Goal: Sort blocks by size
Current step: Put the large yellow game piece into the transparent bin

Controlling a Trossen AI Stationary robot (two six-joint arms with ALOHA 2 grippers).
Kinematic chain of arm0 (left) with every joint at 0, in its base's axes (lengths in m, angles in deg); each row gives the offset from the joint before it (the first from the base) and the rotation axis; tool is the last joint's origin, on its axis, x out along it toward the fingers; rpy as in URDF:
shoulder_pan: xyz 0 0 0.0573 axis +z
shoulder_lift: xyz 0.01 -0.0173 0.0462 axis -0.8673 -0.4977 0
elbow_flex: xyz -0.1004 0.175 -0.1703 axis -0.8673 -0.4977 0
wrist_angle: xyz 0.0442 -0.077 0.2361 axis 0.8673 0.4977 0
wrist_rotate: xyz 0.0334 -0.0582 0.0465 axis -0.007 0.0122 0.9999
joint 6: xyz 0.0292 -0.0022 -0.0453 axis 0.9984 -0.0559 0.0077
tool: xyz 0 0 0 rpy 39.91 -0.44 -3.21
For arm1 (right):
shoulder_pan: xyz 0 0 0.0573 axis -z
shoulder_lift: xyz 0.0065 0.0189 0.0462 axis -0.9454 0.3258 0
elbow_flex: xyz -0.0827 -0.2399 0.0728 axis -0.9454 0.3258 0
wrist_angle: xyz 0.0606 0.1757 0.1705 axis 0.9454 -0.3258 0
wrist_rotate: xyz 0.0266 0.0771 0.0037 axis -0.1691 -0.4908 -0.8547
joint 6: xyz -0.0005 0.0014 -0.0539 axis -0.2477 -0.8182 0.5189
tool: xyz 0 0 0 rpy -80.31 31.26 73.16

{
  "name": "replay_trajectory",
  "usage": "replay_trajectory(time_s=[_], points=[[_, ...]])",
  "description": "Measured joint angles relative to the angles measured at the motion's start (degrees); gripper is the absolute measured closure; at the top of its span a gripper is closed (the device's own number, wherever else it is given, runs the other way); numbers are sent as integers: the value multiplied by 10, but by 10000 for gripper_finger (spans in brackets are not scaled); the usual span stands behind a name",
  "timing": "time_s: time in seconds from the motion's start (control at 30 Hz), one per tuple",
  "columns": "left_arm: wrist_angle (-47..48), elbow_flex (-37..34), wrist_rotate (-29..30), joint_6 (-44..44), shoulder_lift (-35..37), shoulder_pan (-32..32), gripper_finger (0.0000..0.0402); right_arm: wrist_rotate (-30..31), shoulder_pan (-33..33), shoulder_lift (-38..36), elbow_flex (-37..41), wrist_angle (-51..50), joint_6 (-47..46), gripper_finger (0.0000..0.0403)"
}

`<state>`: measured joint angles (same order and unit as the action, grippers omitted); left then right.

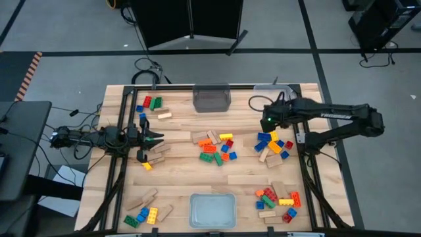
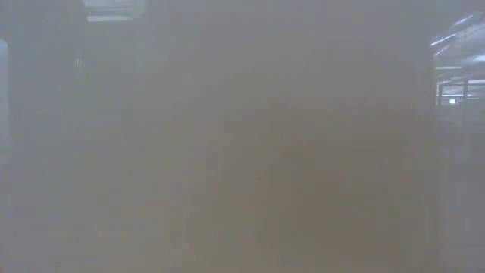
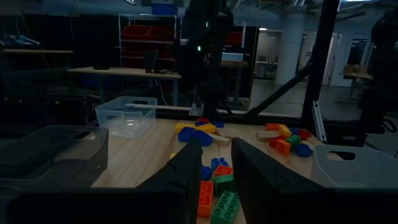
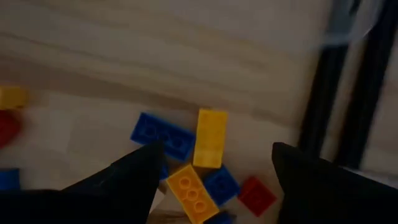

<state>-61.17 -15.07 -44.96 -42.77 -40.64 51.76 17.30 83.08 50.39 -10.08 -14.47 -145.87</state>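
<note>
Taking the middle heap of blocks (image 1: 216, 148) on the table (image 1: 177, 181) as the mark, the left gripper (image 1: 150, 139) is raised to its left, near the table's left edge. Its fingers (image 3: 186, 168) stand only a narrow gap apart with nothing between them, and a few tan blocks (image 1: 158, 150) lie just beside the tips. Right of the middle heap, the right gripper (image 4: 214, 171) hangs over another heap (image 1: 273, 145), jaws spread wide and empty, with a yellow brick (image 4: 210, 138) and a blue brick (image 4: 163, 135) lying below. More blocks lie in the table's corners, and two clear bins (image 1: 212, 99) stand at its far and near edges. The low camera gives only grey haze.
</note>
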Motion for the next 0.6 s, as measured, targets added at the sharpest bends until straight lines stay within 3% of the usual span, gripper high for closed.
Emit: replay_trajectory(time_s=[0.23,0.6], points=[[0,0,0,0,0,0,305,-32,26,-1,107,102,-19,107],[0,0,0,0,0,0,305,-40,117,1,190,237,79,112]])
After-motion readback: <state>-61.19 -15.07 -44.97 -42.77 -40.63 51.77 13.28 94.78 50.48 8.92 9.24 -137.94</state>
